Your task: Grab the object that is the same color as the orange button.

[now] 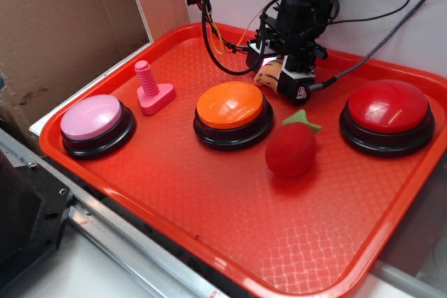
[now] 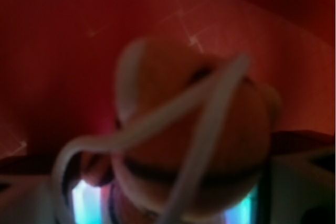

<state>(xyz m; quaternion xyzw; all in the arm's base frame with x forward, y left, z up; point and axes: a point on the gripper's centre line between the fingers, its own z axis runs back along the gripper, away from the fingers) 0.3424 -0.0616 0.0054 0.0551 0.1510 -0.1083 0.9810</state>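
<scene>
tray: red, textured, holds everything; nearest bare stretch is in front of the orange button
strawberry toy: red with green leaf, just right-front of the orange button, close but apart
pink button: well left of the orange button, same row
orange button: glossy dome on black ring, mid tray
red button: well right of the orange button, same row
pink bolt: upright, left-behind the orange button, between it and the pink button
crescent toy: pale orange with a dark stripe, just behind the orange button's right-rear edge, at the gripper tip
gripper: black, down low right behind the orange button, against the crescent toy; jaws well open; grip, cannot tell
wrist view: blurred; orange rounded shape fills centre, pale cable looped across it, tray behind
cardboard: far left-behind, off the tray
</scene>
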